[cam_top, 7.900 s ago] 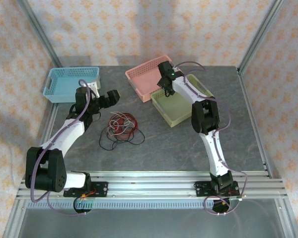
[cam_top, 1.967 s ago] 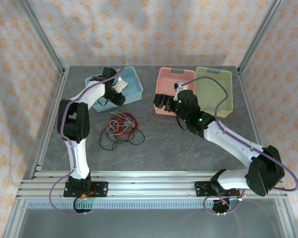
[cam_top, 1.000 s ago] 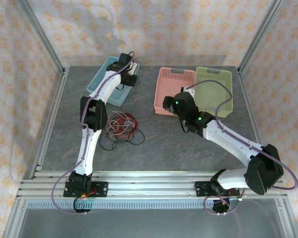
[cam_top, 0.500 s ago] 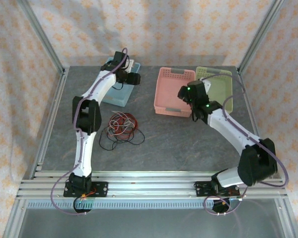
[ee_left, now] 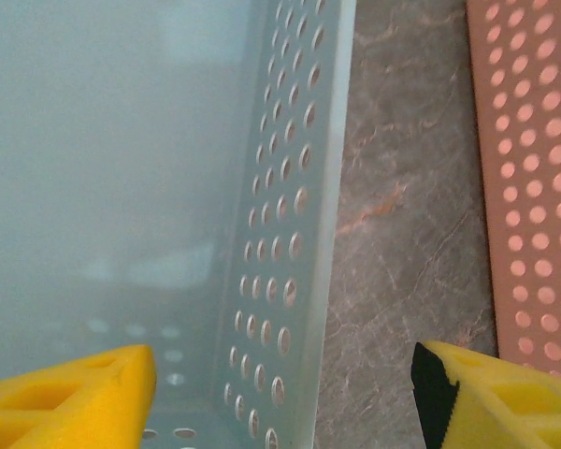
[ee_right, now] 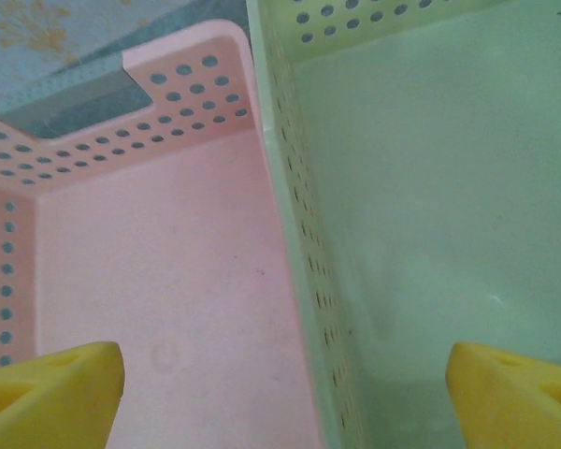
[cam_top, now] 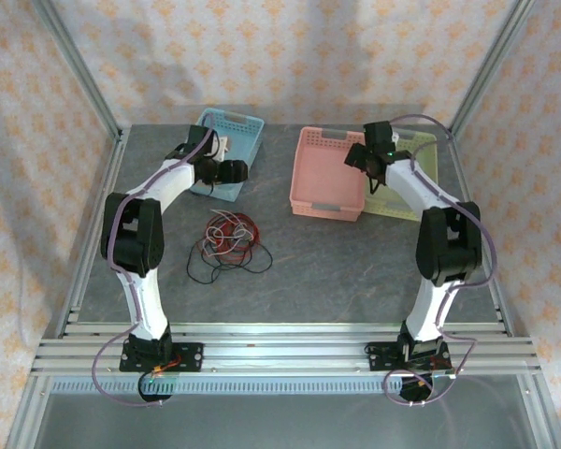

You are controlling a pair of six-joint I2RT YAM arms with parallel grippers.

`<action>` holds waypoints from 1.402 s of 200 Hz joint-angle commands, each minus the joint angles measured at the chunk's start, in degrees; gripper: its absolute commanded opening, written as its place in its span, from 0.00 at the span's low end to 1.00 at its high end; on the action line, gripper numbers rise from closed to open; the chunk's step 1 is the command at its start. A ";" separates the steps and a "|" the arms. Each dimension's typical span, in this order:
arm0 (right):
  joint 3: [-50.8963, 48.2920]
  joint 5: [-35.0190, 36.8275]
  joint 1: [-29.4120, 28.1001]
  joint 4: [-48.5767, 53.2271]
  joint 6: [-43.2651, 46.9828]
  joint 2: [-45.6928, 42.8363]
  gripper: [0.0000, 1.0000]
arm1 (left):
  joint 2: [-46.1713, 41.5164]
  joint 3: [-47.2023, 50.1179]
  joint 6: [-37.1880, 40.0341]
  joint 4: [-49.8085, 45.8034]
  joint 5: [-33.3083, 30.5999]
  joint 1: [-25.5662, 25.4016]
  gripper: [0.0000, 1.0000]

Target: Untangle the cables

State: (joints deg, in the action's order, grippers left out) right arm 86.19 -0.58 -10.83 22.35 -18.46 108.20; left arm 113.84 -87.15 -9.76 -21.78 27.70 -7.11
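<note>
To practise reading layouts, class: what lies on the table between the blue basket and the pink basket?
A bare strip of grey tabletop; the left wrist view shows it between the blue basket wall and the pink basket.

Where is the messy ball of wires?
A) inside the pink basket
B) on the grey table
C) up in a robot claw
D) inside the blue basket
B: the tangle of wires lies on the grey table, outside the blue basket and the pink basket, with no claw touching it.
</note>
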 commanded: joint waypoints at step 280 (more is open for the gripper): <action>12.66 -9.79 1.47 9.20 9.55 11.92 0.43 | 6.81 -6.45 0.41 7.82 23.80 -10.53 0.76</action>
State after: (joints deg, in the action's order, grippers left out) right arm 95.70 -9.30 -9.32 32.53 -10.46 119.72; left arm 123.15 -94.02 -10.61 -15.53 47.94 -16.40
